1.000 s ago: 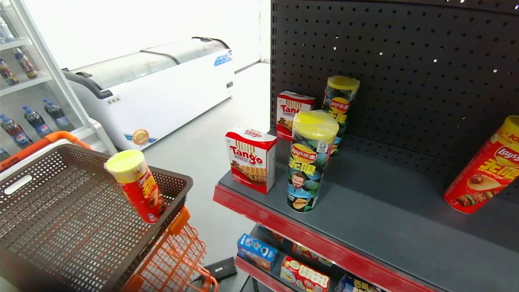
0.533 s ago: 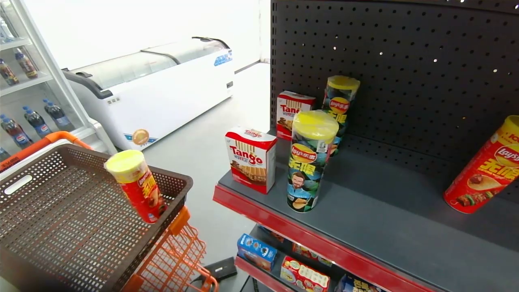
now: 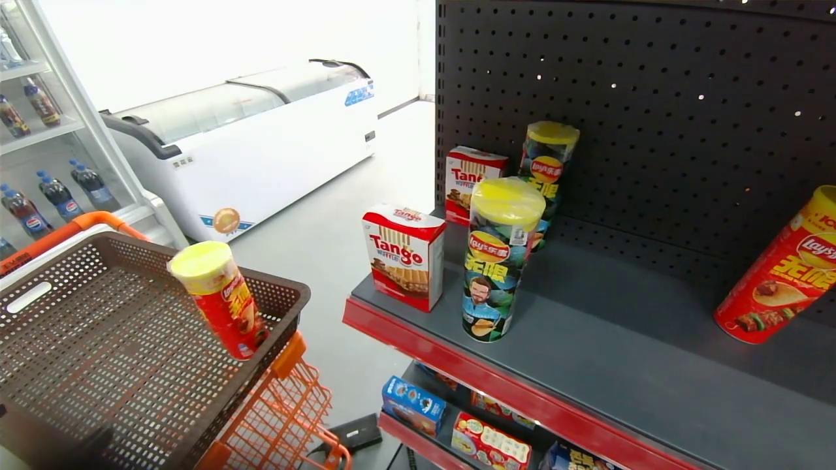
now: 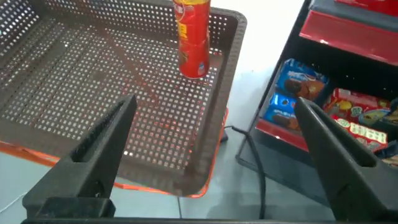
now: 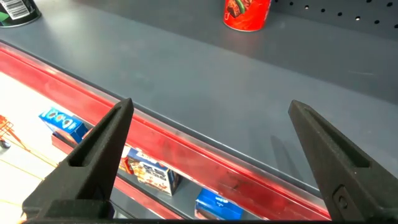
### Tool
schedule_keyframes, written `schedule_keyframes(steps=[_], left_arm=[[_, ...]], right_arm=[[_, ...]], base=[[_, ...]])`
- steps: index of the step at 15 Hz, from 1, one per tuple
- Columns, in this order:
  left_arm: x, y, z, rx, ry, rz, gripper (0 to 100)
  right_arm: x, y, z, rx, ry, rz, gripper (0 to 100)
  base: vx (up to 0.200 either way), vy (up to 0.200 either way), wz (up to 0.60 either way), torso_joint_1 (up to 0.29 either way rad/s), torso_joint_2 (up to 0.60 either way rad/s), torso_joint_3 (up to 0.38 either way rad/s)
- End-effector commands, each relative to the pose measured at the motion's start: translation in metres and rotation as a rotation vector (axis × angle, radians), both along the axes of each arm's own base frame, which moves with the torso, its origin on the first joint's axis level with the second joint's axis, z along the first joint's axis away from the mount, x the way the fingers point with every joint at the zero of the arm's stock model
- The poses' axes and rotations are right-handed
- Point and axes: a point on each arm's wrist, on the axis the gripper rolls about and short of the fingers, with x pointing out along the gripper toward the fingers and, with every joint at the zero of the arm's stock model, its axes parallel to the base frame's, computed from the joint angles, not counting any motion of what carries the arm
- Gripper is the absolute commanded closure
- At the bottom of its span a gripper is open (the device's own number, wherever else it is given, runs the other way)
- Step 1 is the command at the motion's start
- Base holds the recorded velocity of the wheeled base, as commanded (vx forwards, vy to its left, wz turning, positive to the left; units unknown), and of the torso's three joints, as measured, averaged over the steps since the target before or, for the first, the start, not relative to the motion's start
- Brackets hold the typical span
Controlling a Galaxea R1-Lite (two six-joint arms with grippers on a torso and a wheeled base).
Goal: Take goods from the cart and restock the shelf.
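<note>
Chest freezer beside, seemingly, a drinks cooler.

Grey shelf, centre-right. Front wafer box and rear wafer box at its left end. Front dark can and rear dark can upright just right of them. Red shelf can at right edge. Cart basket, lower left, holds red cart can, slightly tilted.

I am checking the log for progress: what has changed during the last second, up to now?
Only my left gripper moved, rising a little and shifting sideways. The red can still stands in the cart basket; the wafer box and the green can keep their places on the shelf.
</note>
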Motion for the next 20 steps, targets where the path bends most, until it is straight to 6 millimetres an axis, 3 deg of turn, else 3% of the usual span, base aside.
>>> schedule_keyframes(steps=[1, 8, 13, 20], left_arm=[[0.048, 0.003, -0.013, -0.005, 0.112, 0.024, 0], [0.15, 0.009, -0.052, 0.114, 0.088, 0.119, 0], [0.187, 0.01, -0.073, 0.097, 0.131, 0.124, 0], [0.228, 0.014, -0.093, 0.045, 0.056, 0.148, 0]], right_arm=[[0.0, 0.0, 0.0, 0.0, 0.001, 0.0, 0], [0.0, 0.0, 0.0, 0.0, 0.0, 0.0, 0], [0.0, 0.0, 0.0, 0.0, 0.0, 0.0, 0], [0.0, 0.0, 0.0, 0.0, 0.001, 0.0, 0]], base=[[0.0, 0.0, 0.0, 0.0, 0.0, 0.0], [0.0, 0.0, 0.0, 0.0, 0.0, 0.0], [0.0, 0.0, 0.0, 0.0, 0.0, 0.0], [0.0, 0.0, 0.0, 0.0, 0.0, 0.0]])
